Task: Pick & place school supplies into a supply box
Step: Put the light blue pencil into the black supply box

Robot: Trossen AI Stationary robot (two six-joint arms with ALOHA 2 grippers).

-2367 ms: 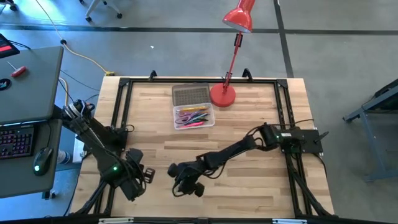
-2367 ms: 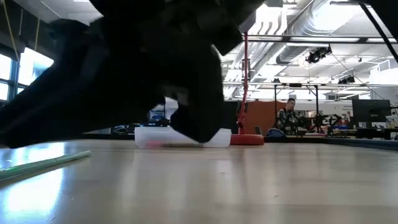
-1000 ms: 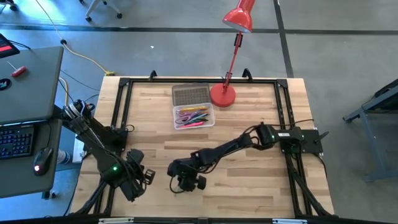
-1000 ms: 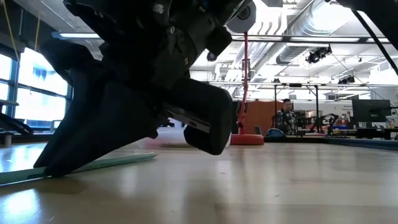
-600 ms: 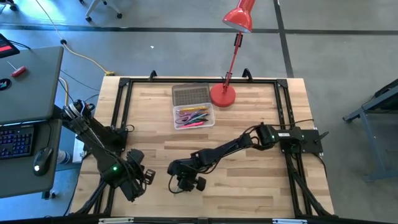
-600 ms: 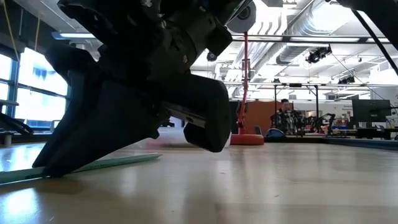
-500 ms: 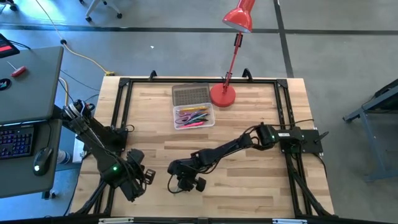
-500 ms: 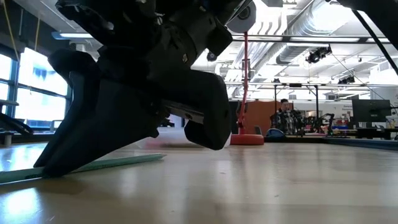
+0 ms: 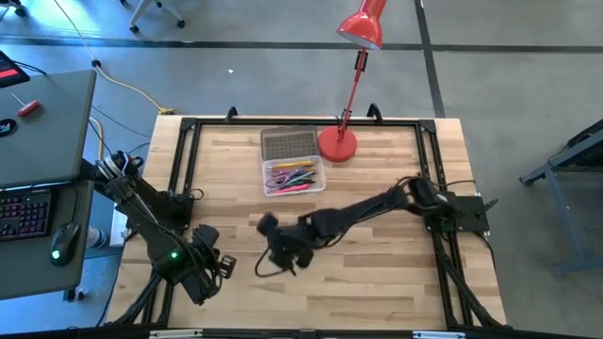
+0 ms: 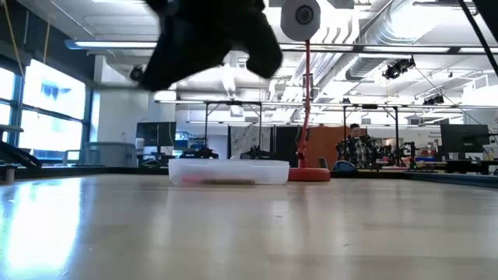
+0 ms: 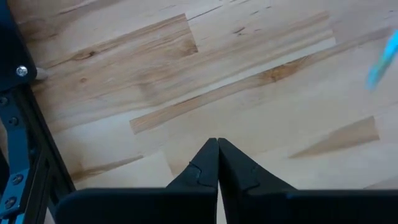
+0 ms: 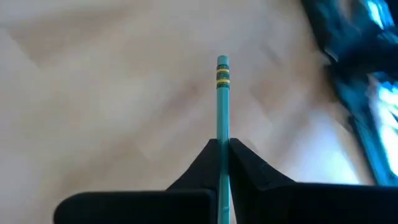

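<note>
Right gripper (image 12: 222,152) pinched tight on a teal pencil (image 12: 222,99), shaft running out between the fingertips, eraser end forward; in the high view this gripper (image 9: 283,247) sits lower centre of the frame, off the table. In the low view it hangs at upper left with nothing under it on the wood. Left gripper (image 11: 217,163) closed on nothing, parked at lower left of the high view (image 9: 209,268). Supply box (image 9: 293,175) at upper centre, open, ribbed lid (image 9: 288,144) folded back above it, coloured pencils and pens (image 9: 290,176) already inside. Step looks like carry: pencil lifted, not yet over the box. Next move probably needs a swing up-frame to the box, lining the pencil with the long side, then release low so it doesn't bounce out. Surface is a light wood-plank table (image 9: 377,282) with black frame rails; red lamp (image 9: 338,143) base just right of the lid. Beyond: grey floor, a desk with keyboard at far left, and in the low view a workshop hall with a person (image 10: 359,148) seated far back.
</note>
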